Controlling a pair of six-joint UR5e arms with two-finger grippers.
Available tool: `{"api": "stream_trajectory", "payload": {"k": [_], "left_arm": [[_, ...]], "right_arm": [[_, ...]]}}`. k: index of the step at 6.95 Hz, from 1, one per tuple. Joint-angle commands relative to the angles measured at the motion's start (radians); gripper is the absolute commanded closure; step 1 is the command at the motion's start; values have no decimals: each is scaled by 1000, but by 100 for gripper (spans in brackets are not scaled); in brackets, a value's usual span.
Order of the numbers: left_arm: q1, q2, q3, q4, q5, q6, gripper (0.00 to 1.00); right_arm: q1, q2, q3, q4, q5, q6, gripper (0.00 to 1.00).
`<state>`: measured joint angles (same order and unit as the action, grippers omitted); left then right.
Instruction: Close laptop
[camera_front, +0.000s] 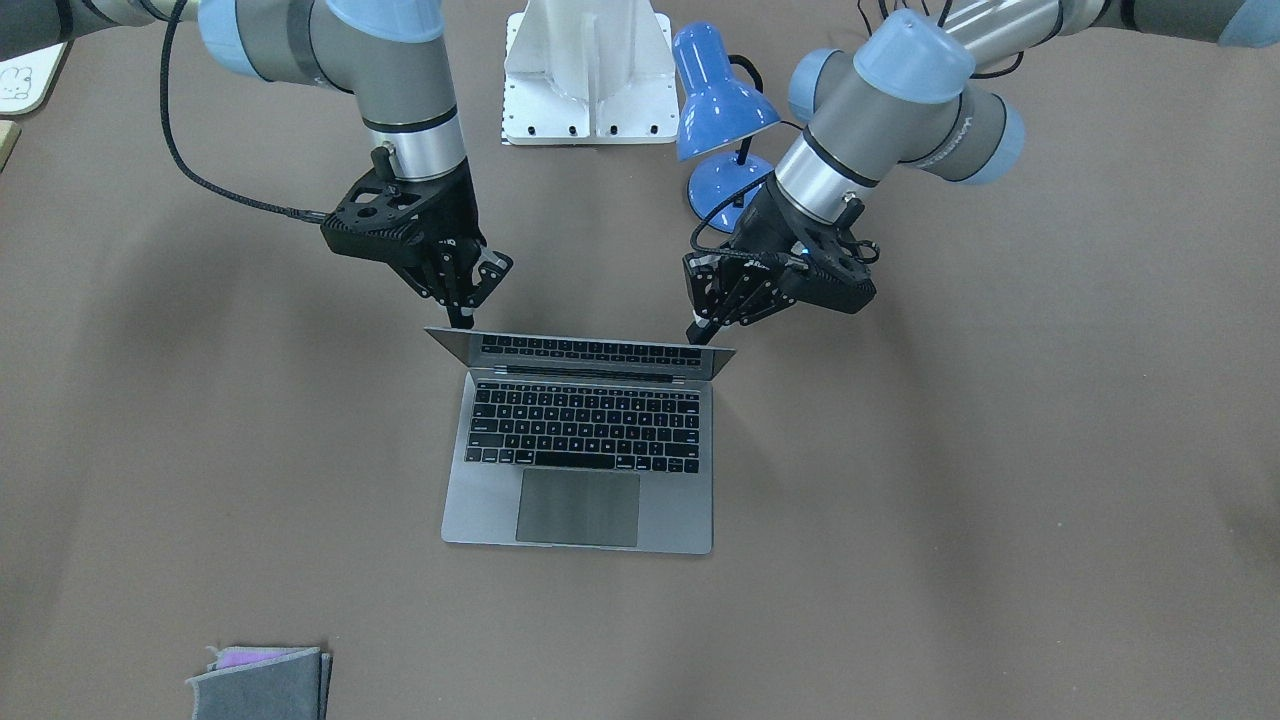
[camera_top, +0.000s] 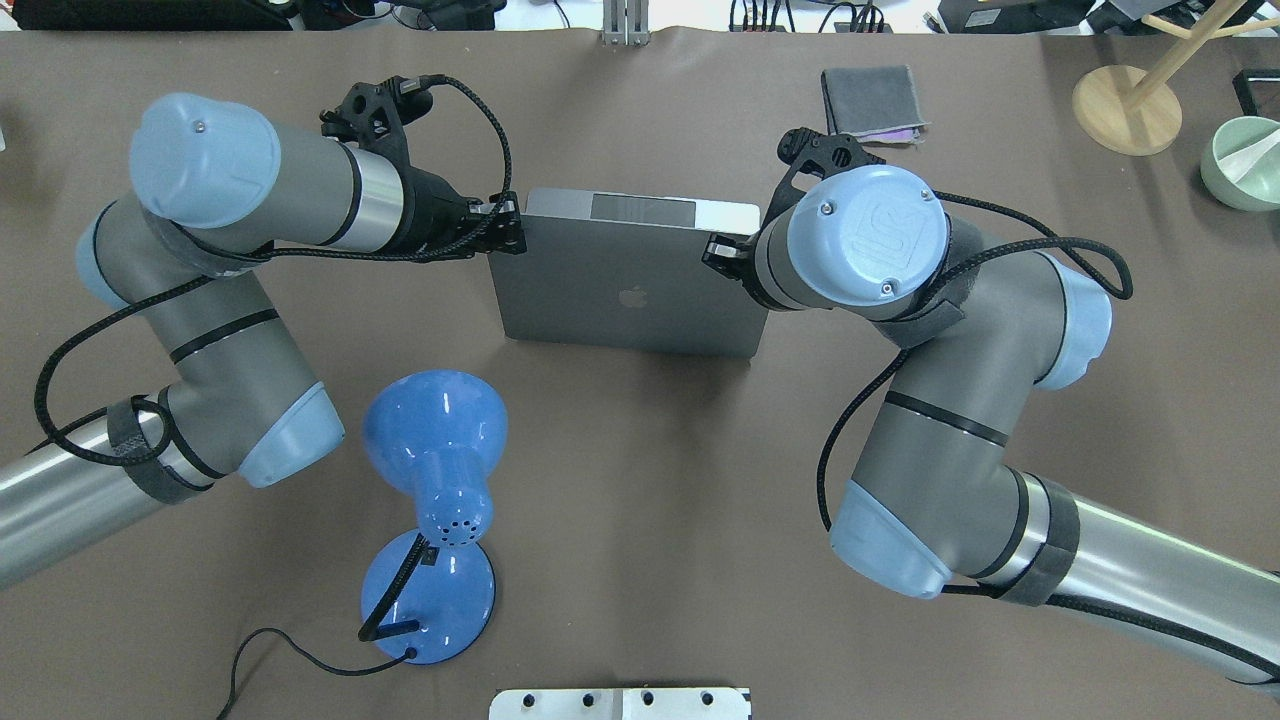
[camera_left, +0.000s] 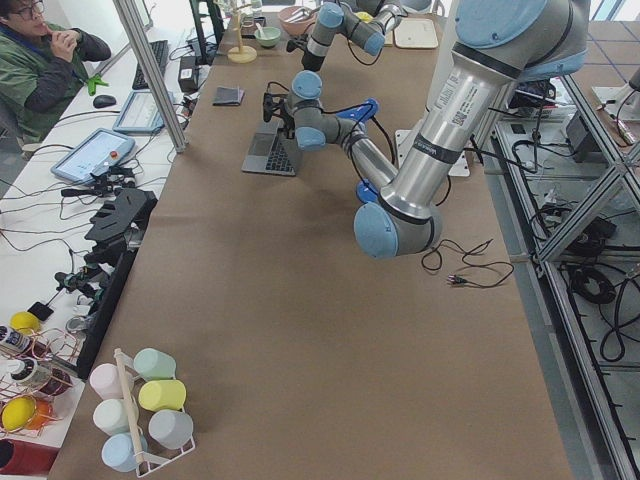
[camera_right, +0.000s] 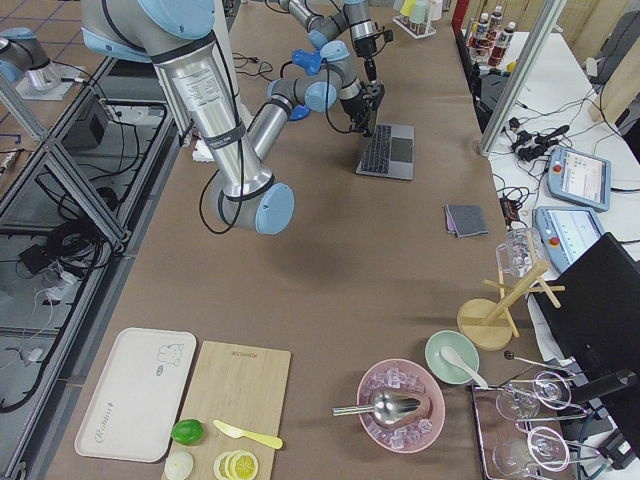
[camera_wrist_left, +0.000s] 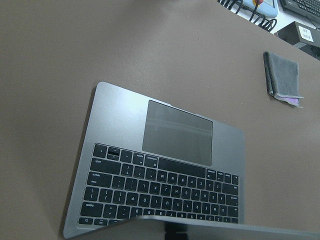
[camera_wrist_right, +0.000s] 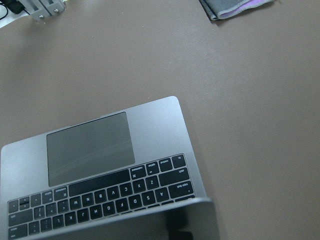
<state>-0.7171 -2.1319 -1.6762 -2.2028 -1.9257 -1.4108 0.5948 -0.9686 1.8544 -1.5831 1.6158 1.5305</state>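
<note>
**Close laptop: lid partway down**

The laptop (camera_front: 577, 505) sits mid-frame on the table (camera_front: 950, 500). It is grey-silver, with black keys and trackpad exposed. The lid leans forward over the keyboard, not yet flat. The right hand (camera_front: 462, 318) and left hand (camera_front: 700, 332) look clenched, tips against the lid's top corners. Left to do: press the lid fully shut.

Robotics lab (aluminium framing (camera_left: 152, 75), cables (camera_right: 48, 240), teach pendant (camera_right: 575, 178))

Front and over-shoulder cameras look down; two end cameras distant; wrist cameras close. We find the grey-silver metal laptop (camera_front: 580, 440) in all.
</note>
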Motion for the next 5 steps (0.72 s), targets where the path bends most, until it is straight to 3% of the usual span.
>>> {"api": "stream_trajectory", "payload": {"k": [1, 5], "left_arm": [[-1, -8, 24, 0, 28, 27, 100], [-16, -71, 122, -2, 39, 41, 100]], "right_arm": [[35, 48, -67, 2, 18, -4, 100], [85, 108, -249, 147, 32, -18, 100]]}}
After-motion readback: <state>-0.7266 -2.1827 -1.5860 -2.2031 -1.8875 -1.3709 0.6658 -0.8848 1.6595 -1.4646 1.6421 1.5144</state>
